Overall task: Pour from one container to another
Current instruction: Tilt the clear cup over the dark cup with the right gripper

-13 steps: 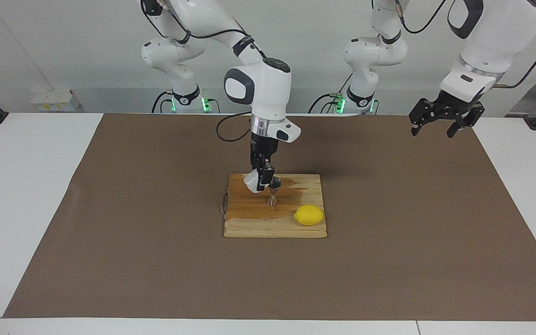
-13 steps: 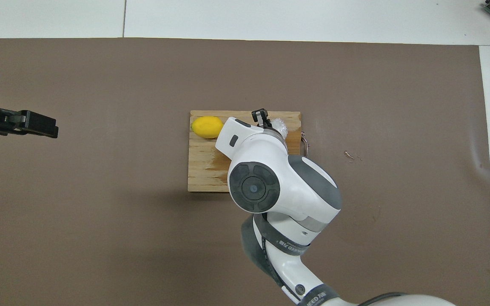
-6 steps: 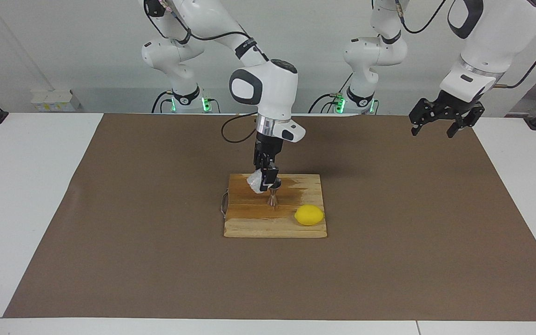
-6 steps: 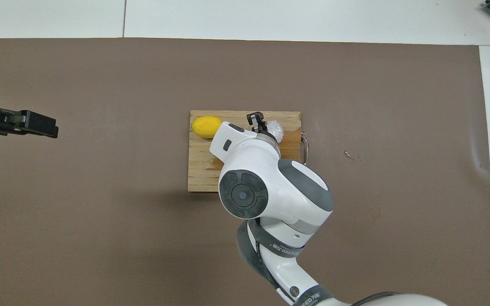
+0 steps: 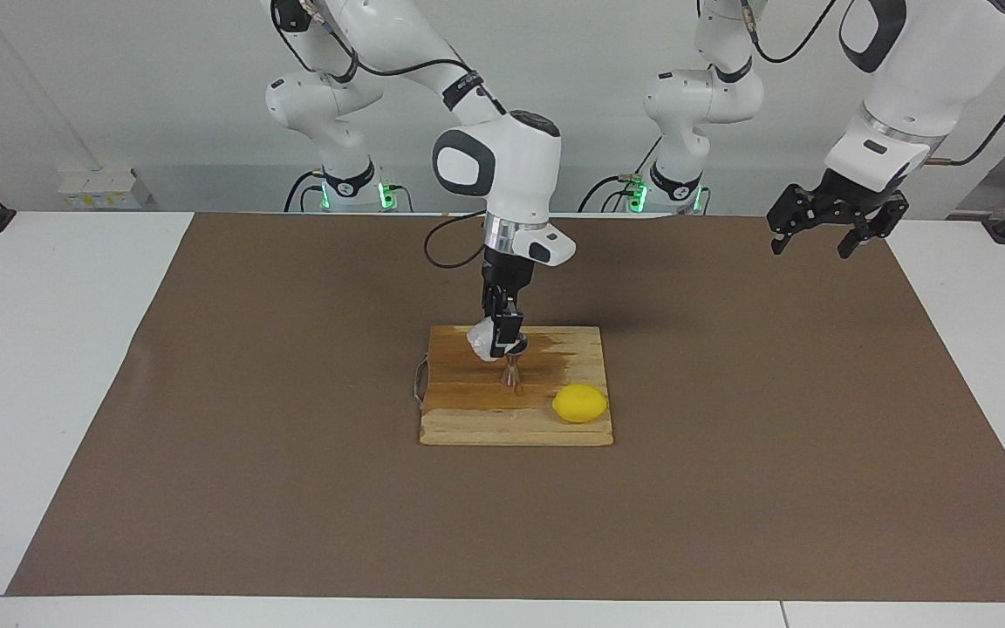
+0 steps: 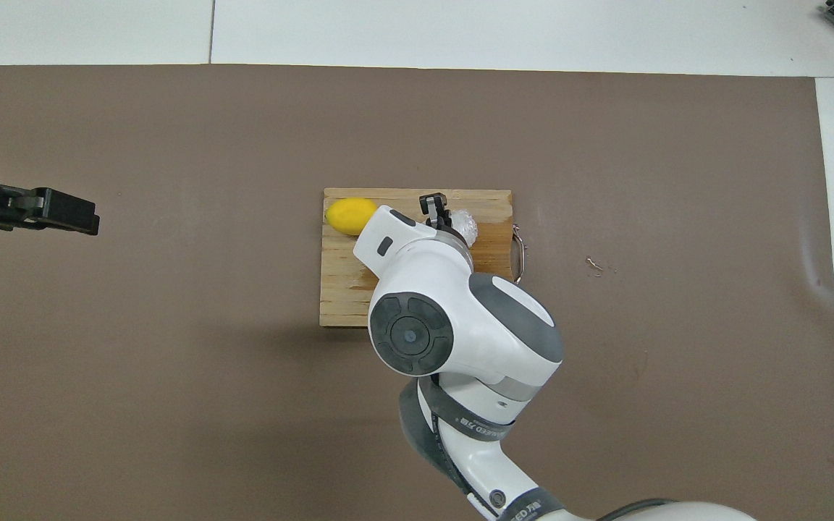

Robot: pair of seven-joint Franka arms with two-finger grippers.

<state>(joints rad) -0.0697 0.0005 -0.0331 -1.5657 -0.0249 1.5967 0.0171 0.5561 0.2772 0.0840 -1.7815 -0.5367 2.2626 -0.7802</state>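
My right gripper is shut on the small whitish crinkled plastic cup and holds it tilted just above the steel jigger. The jigger stands upright on the wooden cutting board. In the overhead view the cup shows beside the right gripper over the board; the arm hides the jigger there. My left gripper hangs open and empty over the mat at the left arm's end of the table, and it also shows in the overhead view. The left arm waits.
A yellow lemon lies on the board's corner farthest from the robots, toward the left arm's end; it also shows in the overhead view. A metal handle sticks out of the board's edge toward the right arm's end. Brown mat covers the table.
My right arm has shifted slightly toward the left arm's end, bringing the tilted cup closer over the jigger. The left arm has not moved.
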